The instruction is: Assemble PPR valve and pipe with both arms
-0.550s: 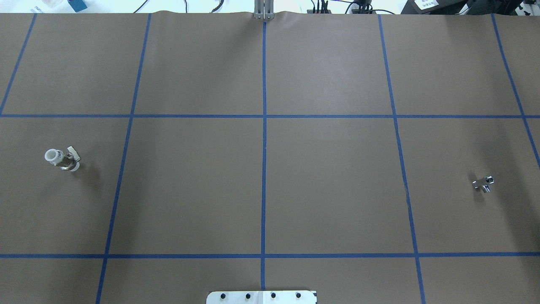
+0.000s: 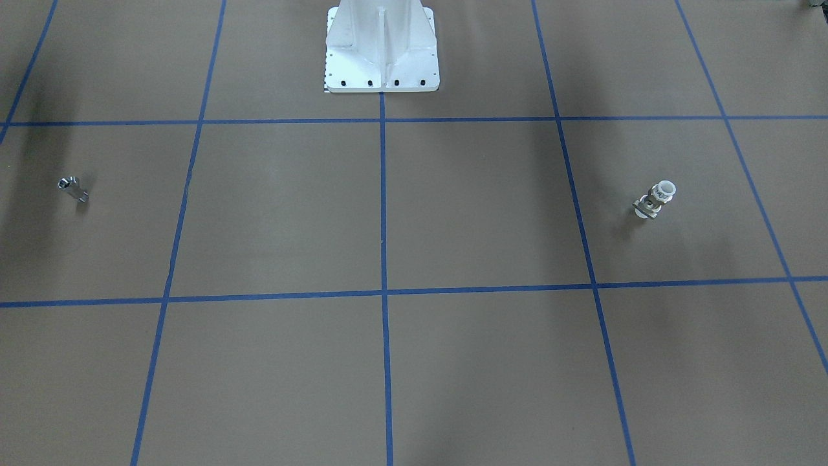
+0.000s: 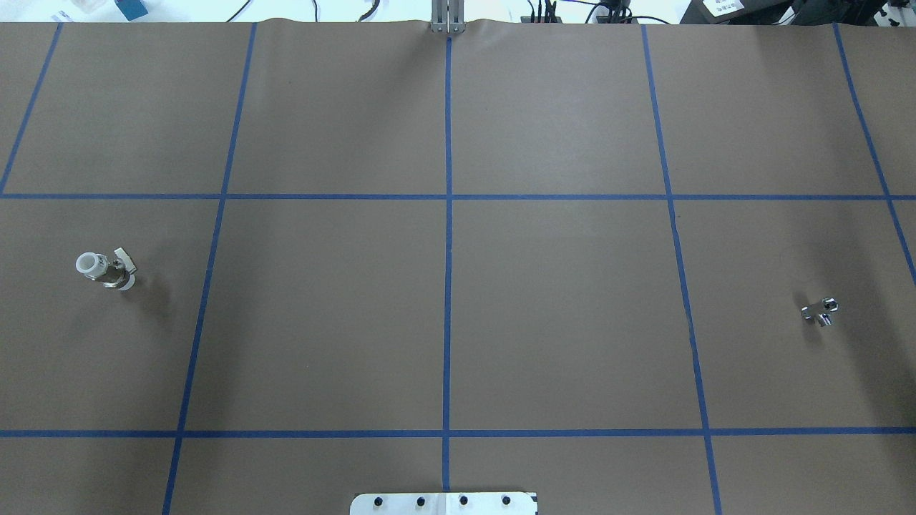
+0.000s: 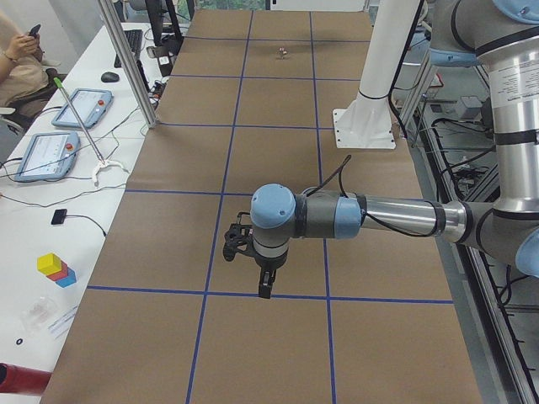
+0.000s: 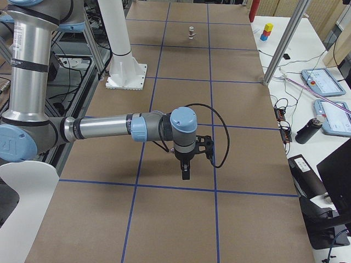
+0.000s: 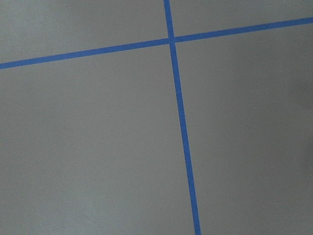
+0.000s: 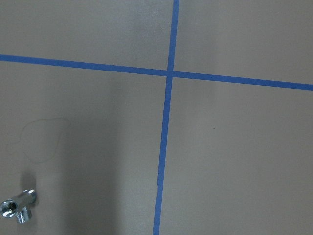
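Your PPR valve (image 3: 105,270) and pipe (image 3: 820,310) lie well apart, seemingly one per arm; left gripper (image 4: 264,290) and right gripper (image 5: 185,175) hover, whether parted you cannot tell.

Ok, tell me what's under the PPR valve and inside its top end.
The PPR valve rests directly on the brown table cover. Its top end looks open and hollow; deeper inside cannot be seen.
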`<state>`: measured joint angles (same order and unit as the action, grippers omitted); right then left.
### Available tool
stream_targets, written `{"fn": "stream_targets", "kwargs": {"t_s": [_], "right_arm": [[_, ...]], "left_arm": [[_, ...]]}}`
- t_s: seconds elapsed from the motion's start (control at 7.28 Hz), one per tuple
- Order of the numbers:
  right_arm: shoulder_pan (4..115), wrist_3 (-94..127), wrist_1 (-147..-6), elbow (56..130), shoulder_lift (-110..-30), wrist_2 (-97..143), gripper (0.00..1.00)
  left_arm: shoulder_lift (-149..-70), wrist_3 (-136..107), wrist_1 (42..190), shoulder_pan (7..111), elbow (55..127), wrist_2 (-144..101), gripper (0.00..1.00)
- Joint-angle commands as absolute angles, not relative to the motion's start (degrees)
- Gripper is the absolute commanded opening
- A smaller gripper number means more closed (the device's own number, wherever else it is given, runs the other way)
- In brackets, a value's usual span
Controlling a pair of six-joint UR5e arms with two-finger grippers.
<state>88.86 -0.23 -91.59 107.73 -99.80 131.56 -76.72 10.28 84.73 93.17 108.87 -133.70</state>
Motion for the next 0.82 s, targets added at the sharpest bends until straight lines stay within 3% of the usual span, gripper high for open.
{"fn": "stream_targets", "kwargs": {"t_s": [0.0, 0.41, 0.69], "right_arm": [[88.86, -0.09, -88.71, 108.37, -98.45, 131.49, 1.00], [88.86, 0.44, -75.88, 103.30, -97.74, 131.48, 1.00], [88.86, 0.35, -75.85, 102.48, -96.77, 132.62, 1.00]], "left_arm": [[-77.08, 9.94, 85.34, 93.16, 109.33, -133.77, 1.00], [-82.95, 9.67, 91.45, 92.47, 109.95, -133.68, 1.00], [-85.85, 9.84, 95.27, 89.92, 108.20, -135.86, 1.00]]}}
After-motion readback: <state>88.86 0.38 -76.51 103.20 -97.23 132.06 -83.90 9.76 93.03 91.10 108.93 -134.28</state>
